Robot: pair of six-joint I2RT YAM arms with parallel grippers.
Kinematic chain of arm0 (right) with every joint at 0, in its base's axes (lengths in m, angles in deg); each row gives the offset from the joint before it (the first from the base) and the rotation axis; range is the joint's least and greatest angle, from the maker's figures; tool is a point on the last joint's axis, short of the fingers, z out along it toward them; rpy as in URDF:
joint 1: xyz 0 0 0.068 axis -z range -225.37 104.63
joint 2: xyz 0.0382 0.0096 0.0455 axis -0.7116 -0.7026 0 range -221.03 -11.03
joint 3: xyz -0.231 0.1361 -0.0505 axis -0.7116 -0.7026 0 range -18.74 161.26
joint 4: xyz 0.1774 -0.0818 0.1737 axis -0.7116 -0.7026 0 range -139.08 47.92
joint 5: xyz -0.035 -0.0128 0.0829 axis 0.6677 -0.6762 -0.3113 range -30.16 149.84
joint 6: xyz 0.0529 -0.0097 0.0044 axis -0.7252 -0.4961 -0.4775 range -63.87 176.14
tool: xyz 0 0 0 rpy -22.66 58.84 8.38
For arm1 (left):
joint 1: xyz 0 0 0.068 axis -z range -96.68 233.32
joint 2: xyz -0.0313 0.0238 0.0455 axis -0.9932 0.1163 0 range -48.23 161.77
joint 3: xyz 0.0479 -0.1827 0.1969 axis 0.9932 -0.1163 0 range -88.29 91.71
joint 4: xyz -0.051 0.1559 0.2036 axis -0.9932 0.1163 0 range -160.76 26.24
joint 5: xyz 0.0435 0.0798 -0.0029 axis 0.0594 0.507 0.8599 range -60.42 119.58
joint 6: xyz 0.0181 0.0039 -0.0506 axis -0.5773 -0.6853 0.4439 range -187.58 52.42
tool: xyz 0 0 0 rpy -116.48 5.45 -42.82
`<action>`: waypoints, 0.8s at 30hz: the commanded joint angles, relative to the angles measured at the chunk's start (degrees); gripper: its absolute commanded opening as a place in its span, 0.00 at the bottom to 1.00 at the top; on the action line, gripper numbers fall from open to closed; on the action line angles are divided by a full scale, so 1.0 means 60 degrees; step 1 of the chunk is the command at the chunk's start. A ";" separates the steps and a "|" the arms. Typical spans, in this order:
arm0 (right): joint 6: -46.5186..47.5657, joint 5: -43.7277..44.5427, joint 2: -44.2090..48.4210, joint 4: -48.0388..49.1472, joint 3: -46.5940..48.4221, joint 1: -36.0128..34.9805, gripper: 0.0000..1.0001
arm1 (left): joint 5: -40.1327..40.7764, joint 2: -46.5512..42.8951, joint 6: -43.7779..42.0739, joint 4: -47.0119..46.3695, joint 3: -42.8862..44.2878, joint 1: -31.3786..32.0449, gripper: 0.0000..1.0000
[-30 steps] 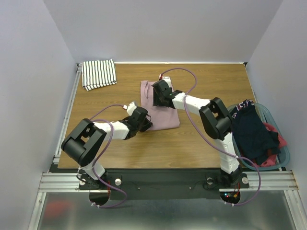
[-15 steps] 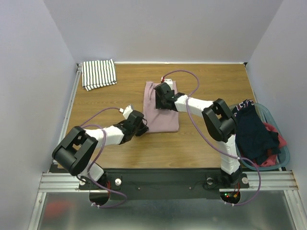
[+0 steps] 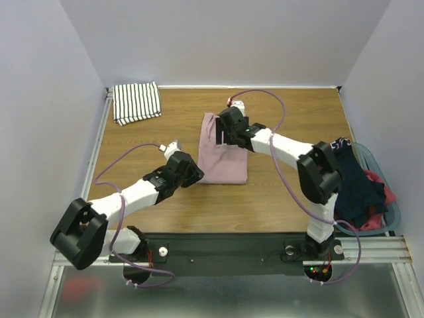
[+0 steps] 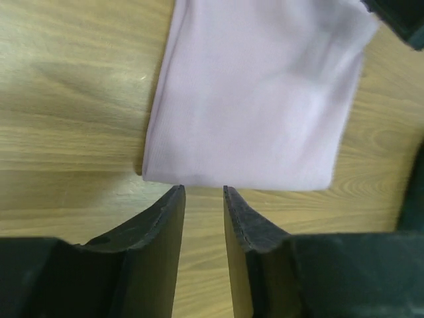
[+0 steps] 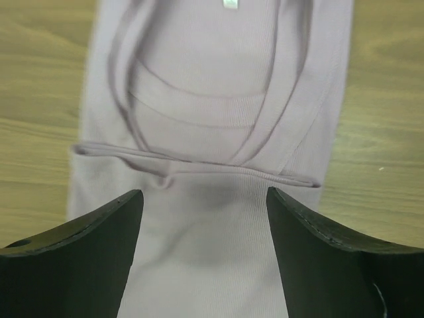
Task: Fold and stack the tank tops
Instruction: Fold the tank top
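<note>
Two tops folded, unstacked | striped tank top (image 3: 136,103): far-left corner of counter (image 3: 291,192) | pink tank top (image 3: 224,162): mid-counter | left fingers (image 4: 159,232), right fingers (image 5: 86,245): parted, holding nothing | remaining, likely: stack them

Wooden table (image 3: 225,205) boxed by pale walls (image 3: 225,40); perhaps metal floor (image 3: 218,298) below

open tabletop (image 3: 165,119) between striped top (image 3: 136,102) and pink top (image 3: 225,165), laundry basket (image 3: 395,218) crowding right edge
</note>
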 commanded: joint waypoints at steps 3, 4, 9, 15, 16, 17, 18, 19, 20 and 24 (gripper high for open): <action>-0.0312 0.0146 0.3185 0.0019 -0.1588 0.0045 0.81 | 0.1424 -0.1357 -0.0101 0.1868 0.0295 0.0028 0.50; -0.0705 0.0102 0.3566 0.0019 -0.2060 0.0045 0.80 | 0.1425 -0.1431 -0.0057 0.1884 0.0193 0.0014 0.51; -0.1806 -0.0644 0.5762 0.0063 -0.4829 0.0045 0.69 | 0.0783 -0.1520 0.0104 0.1197 -0.0642 0.0014 0.58; -0.2861 -0.1261 0.7157 0.0501 -0.7305 0.0030 0.62 | -0.0345 -0.1330 -0.0261 -0.0398 -0.1331 -0.0396 0.61; -0.3036 -0.1348 0.7246 0.0589 -0.7454 0.0045 0.62 | -0.0391 -0.1112 -0.0392 -0.0517 -0.1302 -0.0426 0.61; -0.3125 -0.1523 0.7348 0.0692 -0.7572 0.0045 0.62 | -0.0435 -0.1023 -0.0452 -0.0794 -0.1302 -0.0426 0.60; -0.3198 -0.1583 0.7364 0.0867 -0.7791 0.0030 0.61 | -0.0537 -0.0906 -0.0481 -0.0927 -0.1317 -0.0455 0.60; -0.3330 -0.1685 0.7364 0.0970 -0.7880 0.0045 0.61 | -0.0596 -0.0701 -0.0511 -0.1030 -0.1317 -0.0484 0.60; -0.3389 -0.1744 0.7306 0.1058 -0.7968 0.0045 0.61 | -0.0640 -0.0598 -0.0511 -0.1220 -0.1302 -0.0499 0.60; -0.3755 -0.2110 0.7115 0.1716 -0.8246 0.0030 0.61 | -0.0714 -0.0231 -0.0496 -0.1571 -0.1360 -0.0572 0.60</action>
